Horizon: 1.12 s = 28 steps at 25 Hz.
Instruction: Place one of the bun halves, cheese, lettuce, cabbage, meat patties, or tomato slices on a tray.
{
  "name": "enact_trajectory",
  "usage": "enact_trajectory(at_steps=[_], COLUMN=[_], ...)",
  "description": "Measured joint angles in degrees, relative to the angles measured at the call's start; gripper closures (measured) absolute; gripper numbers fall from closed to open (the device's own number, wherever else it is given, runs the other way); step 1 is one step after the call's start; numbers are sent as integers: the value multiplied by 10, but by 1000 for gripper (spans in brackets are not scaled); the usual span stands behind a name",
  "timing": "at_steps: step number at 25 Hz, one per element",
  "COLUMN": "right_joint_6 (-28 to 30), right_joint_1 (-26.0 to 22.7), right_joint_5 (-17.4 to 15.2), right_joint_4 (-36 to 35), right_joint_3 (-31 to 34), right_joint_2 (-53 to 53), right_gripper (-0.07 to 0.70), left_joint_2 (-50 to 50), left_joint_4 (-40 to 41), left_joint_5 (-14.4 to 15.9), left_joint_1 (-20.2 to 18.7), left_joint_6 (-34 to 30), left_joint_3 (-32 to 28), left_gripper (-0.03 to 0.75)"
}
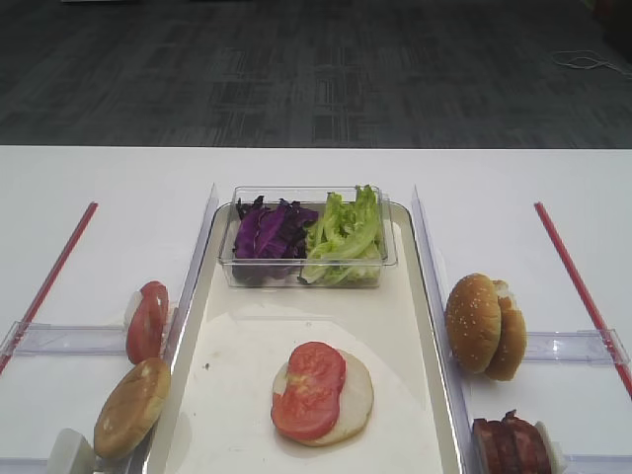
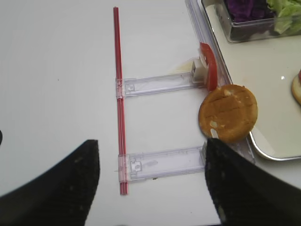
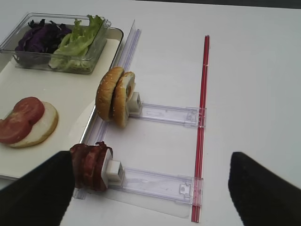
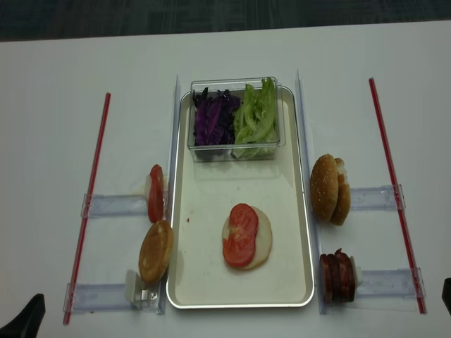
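Two tomato slices point(image 1: 310, 388) lie overlapping on a pale bun half point(image 1: 350, 400) near the front of the tray point(image 1: 415, 286), well apart from both grippers, which hang back at the near edge of the table point(image 1: 296, 166) outside the tray. The left gripper point(image 2: 150, 183) stands with its jaws wide and nothing between them, just short of a browned bun point(image 2: 228, 113) propped against the tray's left rim. The right gripper point(image 3: 150, 188) is likewise spread and unladen, beside the upright meat patties point(image 3: 89, 165).
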<state>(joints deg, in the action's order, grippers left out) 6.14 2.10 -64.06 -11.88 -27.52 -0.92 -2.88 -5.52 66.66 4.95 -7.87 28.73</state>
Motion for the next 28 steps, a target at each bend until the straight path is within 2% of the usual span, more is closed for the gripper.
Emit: enact_trajectory(at_steps=[10,21,28], right_joint_6=[1,1,1], right_joint_1=[0,0,0], right_joint_5=[0,0,0], right_joint_4=[0,0,0], right_joint_3=[0,0,0], right_joint_2=[0,0,0], right_gripper=[-22,-22,-22], left_joint_2=[5,5,5], left_joint_4=[0,0,2], left_joint_5=[2,3,4], left_joint_1=[0,-26,-29], left_joint_6=[-1,-1,0], left_joint_3=[0,0,0], left_gripper=[232,232,232])
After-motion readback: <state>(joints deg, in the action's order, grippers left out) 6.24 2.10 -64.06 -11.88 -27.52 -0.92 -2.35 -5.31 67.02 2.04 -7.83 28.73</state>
